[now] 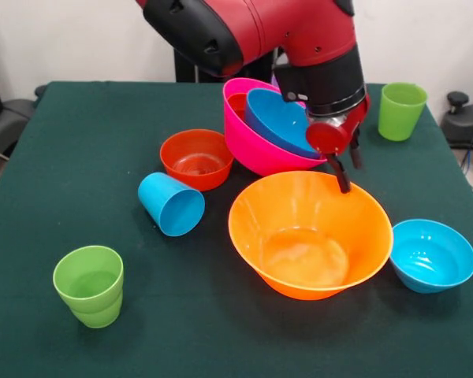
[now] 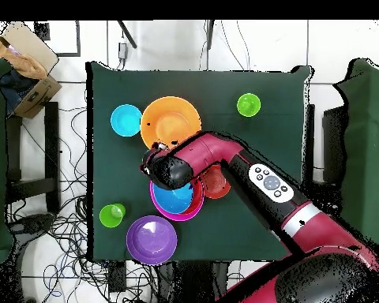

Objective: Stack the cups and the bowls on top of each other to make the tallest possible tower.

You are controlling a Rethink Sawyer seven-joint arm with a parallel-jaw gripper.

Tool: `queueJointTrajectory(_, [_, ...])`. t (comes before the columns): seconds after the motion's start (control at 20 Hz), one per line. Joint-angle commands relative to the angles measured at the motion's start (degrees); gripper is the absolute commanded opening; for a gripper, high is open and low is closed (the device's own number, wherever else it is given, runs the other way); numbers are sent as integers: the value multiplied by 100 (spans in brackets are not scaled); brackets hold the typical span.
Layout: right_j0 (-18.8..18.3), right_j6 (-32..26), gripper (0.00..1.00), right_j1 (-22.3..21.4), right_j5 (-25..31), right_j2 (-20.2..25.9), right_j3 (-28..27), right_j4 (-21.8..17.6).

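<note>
Leaning tilted mid-bench, the pink bowl nests a blue bowl. Just beside it, the fingers dip over the large orange bowl's far rim, holding nothing. Open bench lies along the near edge.

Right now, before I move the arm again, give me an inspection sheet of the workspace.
Surface: green table, flat.
Job's things: pink bowl tilted, blue bowl nested inside; orange bowl, red-orange bowl, small blue bowl and purple bowl separate; sky blue cup on its side; near lime cup and far lime cup upright.
Clutter: nothing seen.
End effector: by orange bowl's far rim; open.
Cables: tangled on floor.
Surroundings: cardboard box beside table.
</note>
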Motion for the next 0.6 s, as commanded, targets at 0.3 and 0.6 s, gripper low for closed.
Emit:
queueJointTrajectory(0.3, [420, -307, 100, 34, -1050, -734, 295, -1283])
queueJointTrajectory(0.6, [1120, 707, 100, -327, -1760, -1376, 210, -1907])
